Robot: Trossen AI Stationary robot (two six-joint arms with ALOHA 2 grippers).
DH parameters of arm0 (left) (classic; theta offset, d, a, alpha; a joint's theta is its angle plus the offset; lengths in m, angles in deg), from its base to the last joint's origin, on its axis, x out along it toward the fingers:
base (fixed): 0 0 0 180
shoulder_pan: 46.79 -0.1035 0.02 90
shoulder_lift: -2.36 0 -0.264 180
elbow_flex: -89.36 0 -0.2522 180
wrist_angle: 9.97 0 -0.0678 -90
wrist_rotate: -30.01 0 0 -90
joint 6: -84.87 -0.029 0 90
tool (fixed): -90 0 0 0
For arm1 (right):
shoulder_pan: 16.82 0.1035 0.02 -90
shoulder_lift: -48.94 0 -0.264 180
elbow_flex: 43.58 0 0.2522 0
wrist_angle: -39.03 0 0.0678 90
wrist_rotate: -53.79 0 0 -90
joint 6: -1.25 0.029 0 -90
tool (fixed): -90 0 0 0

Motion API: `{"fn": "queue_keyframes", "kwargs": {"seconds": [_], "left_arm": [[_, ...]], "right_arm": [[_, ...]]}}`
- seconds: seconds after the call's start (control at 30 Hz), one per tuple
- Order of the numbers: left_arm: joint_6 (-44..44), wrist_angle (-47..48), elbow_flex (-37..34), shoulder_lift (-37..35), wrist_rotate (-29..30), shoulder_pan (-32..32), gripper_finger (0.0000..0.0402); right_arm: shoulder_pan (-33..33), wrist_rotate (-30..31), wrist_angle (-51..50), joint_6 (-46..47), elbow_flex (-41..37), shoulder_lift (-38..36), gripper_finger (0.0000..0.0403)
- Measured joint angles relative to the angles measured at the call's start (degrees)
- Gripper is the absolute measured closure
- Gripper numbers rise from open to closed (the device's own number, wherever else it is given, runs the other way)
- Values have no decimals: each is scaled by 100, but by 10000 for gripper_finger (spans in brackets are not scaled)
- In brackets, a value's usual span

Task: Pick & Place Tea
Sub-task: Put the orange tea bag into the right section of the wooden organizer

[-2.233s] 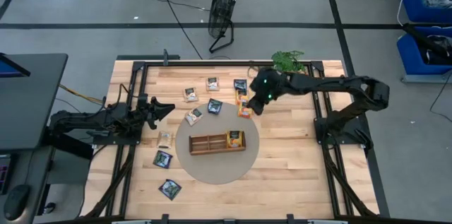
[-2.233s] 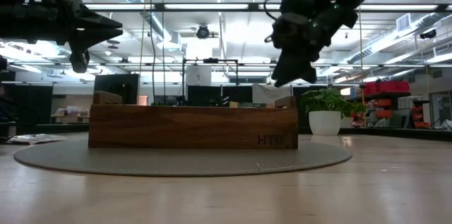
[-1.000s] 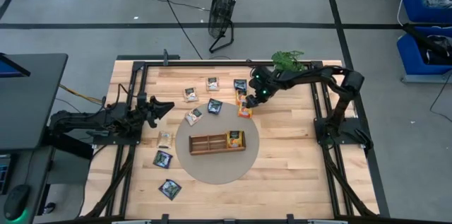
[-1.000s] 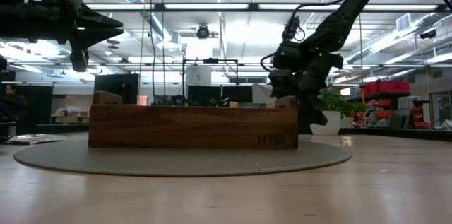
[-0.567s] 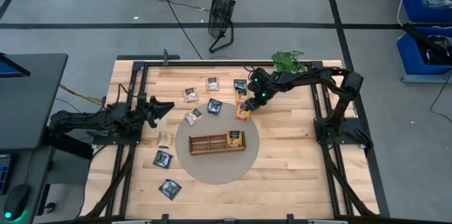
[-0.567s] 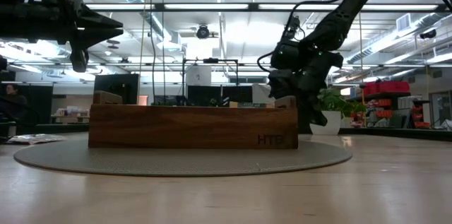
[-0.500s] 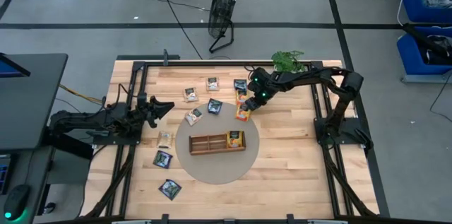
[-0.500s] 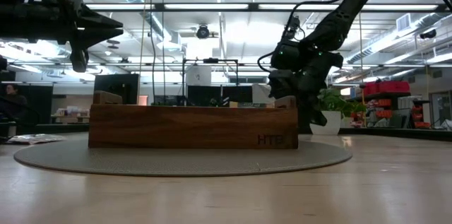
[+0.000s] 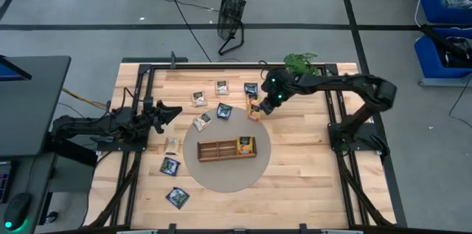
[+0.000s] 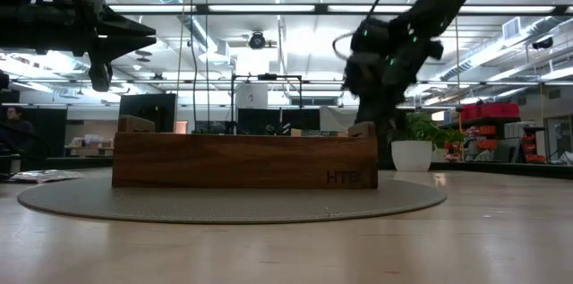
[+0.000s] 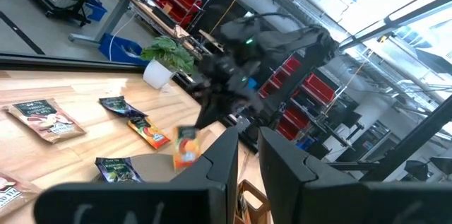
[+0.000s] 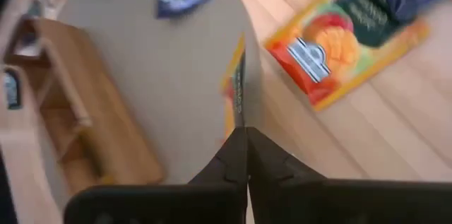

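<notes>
Hanging edge-on from the right claw, the orange sachet is pinched only at one border, its long axis running down from the tips toward the tabletop. Such a thin hold may slip or twist before reaching the wooden tray below. The left claw waits nearly shut, far aside.

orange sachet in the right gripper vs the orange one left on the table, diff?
The held orange sachet hangs edge-on, pinched in the shut right gripper clear of the wood; the orange sachet on the table lies flat, face up, untouched. The held one's print is visible from the left wrist; the flat one shows fruit artwork. Both are small, orange and outside the wooden tray.
</notes>
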Motion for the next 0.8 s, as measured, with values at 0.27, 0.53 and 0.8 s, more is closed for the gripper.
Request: {"fn": "queue_keyframes", "kwargs": {"seconds": [0.27,0.53,0.8], "left_arm": [[-4,2,0,2,0,0,342],[-7,2,0,2,0,0,342],[-9,4,0,0,0,2,342]], "right_arm": [[656,996,-452,-436,0,-1161,402],[1673,1704,-352,-993,23,-1804,403],[2666,2682,-325,-1527,343,-1793,403]]}}
